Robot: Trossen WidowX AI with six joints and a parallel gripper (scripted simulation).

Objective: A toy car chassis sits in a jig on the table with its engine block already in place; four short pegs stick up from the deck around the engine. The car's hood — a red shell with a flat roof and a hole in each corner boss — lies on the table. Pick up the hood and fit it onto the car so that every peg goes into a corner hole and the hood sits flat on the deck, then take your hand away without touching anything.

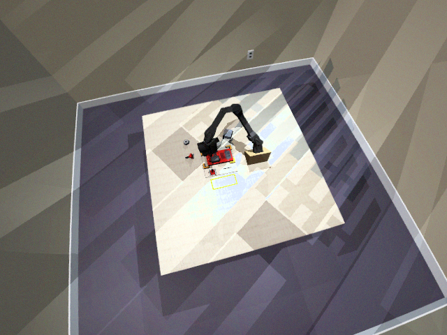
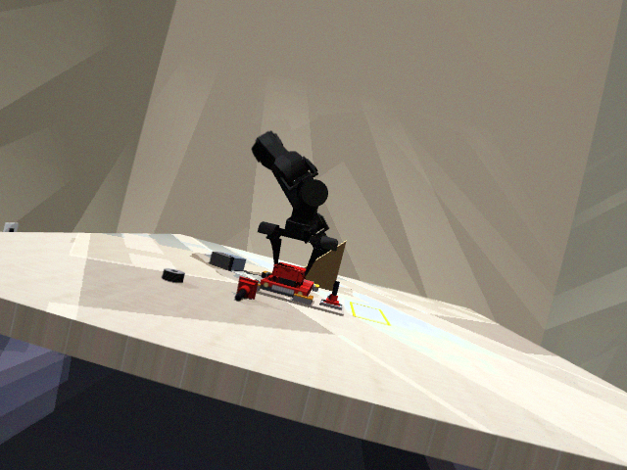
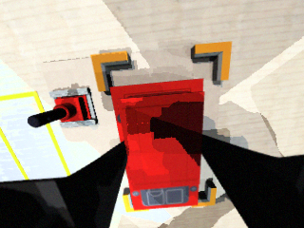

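The red hood (image 2: pixel 289 273) (image 3: pixel 163 152) is between the fingers of my gripper (image 2: pixel 292 268) (image 3: pixel 161 141), which is shut on its two long sides. The hood is low over the red chassis (image 1: pixel 222 160) (image 2: pixel 286 290) (image 3: pixel 163 85), lined up with it lengthwise. Whether it touches the deck or stands slightly above it I cannot tell. The chassis sits between the orange corner brackets of the jig (image 2: pixel 302 300) (image 3: pixel 216 48). Grey details show at the lower end of the red body in the wrist view. The pegs, corner holes and engine block are hidden.
A red part with a black post (image 1: pixel 212 172) (image 2: pixel 332 299) (image 3: pixel 76 108) stands beside the jig. Elsewhere are a yellow outline (image 1: pixel 225 186) (image 3: pixel 52 132), another red part (image 1: pixel 191 155) (image 2: pixel 248 287), a black wheel (image 1: pixel 186 142) (image 2: pixel 172 276), a grey block (image 1: pixel 228 134) (image 2: pixel 227 261) and a tan block (image 1: pixel 257 157) (image 2: pixel 331 267).
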